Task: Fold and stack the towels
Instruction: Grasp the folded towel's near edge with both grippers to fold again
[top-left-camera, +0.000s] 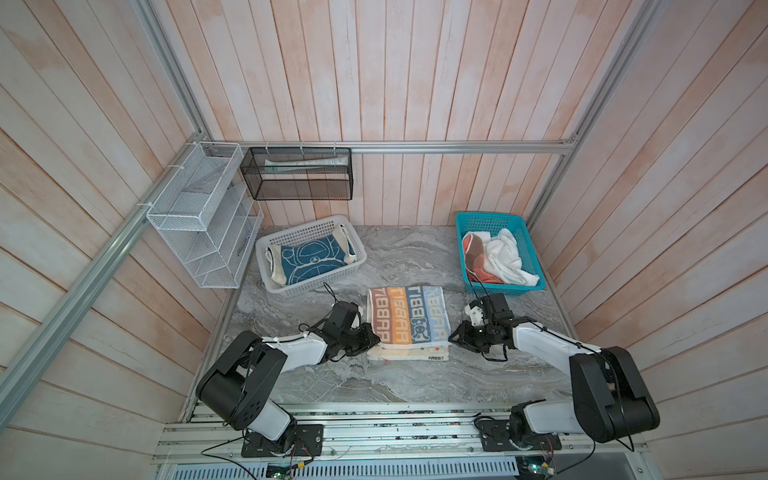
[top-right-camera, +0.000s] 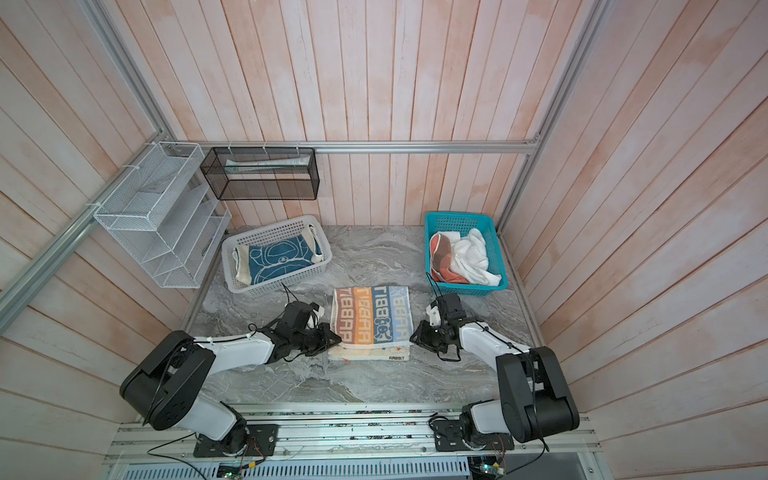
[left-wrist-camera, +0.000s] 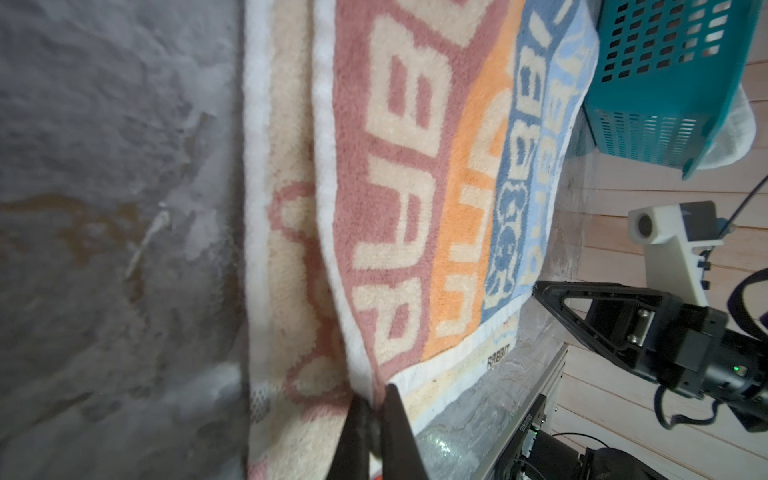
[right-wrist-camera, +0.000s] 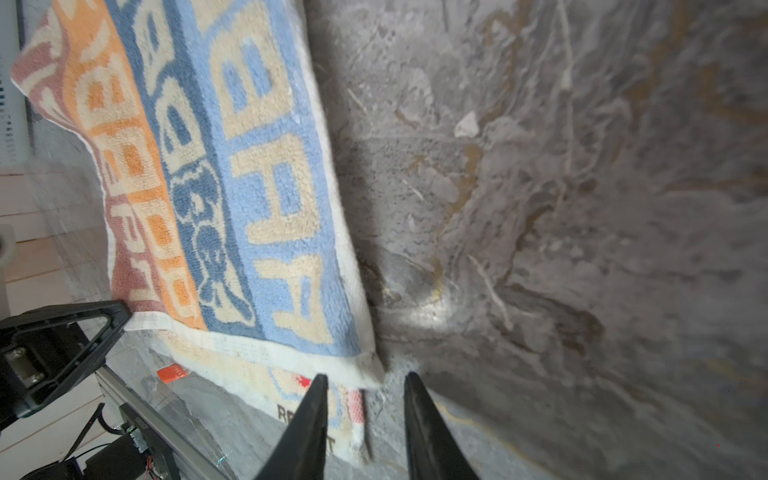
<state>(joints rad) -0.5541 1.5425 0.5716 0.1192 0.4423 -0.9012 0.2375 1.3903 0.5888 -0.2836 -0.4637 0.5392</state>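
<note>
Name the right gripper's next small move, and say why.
Probably close the right gripper on the near corner of the lettered towel: its jaws stand open at that corner, while the left gripper is shut on the other near corner.

our left arm (top-left-camera: 299, 353) and right arm (top-left-camera: 540, 343) had white shells, round black joints, thin black cables (top-left-camera: 330, 291) and white zip ties (top-left-camera: 306, 334); we had tapered black fingers (right-wrist-camera: 301, 432).

lettered towel (top-left-camera: 409, 316) striped dusty-pink, orange, blue, pale-blue with cream letters, blue towel (top-left-camera: 311, 259) with white cartoon outline, grey marbled tabletop (top-left-camera: 415, 257)
</note>
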